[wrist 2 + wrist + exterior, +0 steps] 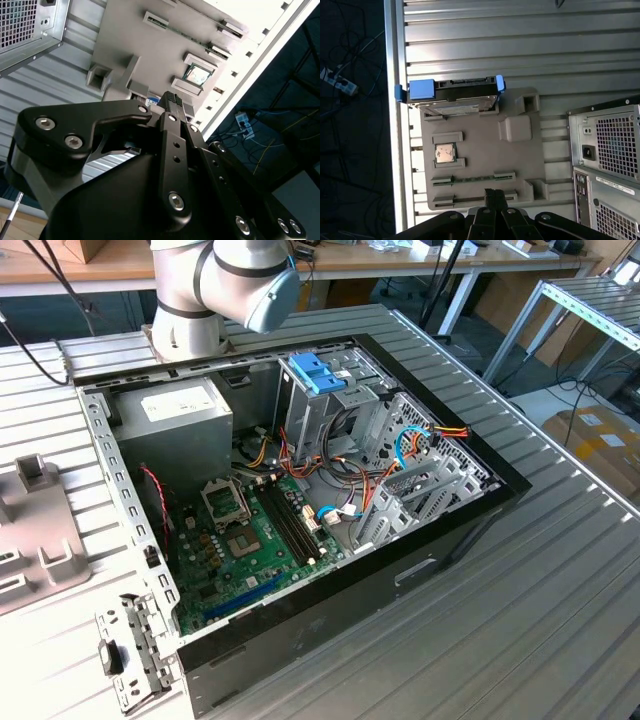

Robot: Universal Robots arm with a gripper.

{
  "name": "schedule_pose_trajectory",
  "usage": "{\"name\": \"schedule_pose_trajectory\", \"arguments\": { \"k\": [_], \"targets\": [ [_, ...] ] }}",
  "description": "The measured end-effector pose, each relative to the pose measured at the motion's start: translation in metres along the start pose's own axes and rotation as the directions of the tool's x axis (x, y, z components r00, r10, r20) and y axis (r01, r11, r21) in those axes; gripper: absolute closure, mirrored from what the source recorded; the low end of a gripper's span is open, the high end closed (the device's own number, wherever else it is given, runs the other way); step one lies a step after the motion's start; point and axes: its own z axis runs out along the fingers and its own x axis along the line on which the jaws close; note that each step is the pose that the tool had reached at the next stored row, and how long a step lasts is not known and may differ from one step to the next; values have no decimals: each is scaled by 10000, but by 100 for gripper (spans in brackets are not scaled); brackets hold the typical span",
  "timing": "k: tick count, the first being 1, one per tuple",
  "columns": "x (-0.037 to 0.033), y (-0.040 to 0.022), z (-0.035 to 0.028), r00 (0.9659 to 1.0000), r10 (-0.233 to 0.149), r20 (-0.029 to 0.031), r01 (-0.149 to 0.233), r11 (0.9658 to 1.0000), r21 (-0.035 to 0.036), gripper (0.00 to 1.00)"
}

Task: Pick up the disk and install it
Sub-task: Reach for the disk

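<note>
Pickup not yet begun: the disk [452, 94] lies at one edge of the grey tray [485, 150], untouched. The gripper [494, 192] hangs above the tray's far edge, fingers pressed together and empty. The open computer case [300, 490] has no disk installed.

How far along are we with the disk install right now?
Done: nothing yet. In the first wrist view the disk sits at one end of the grey fixture plate, untouched. In hand: nothing; the tool is shut and empty, seen against the plate's opposite end, apart from the disk. Left: both the pick and the install; the computer case stands open in the exterior view.
</note>
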Motion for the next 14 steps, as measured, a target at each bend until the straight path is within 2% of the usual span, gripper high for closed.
{"name": "schedule_pose_trajectory", "arguments": {
  "k": [14],
  "targets": [
    [14,32,7,10000,1,0,-1,10000,0,89]
  ]
}}
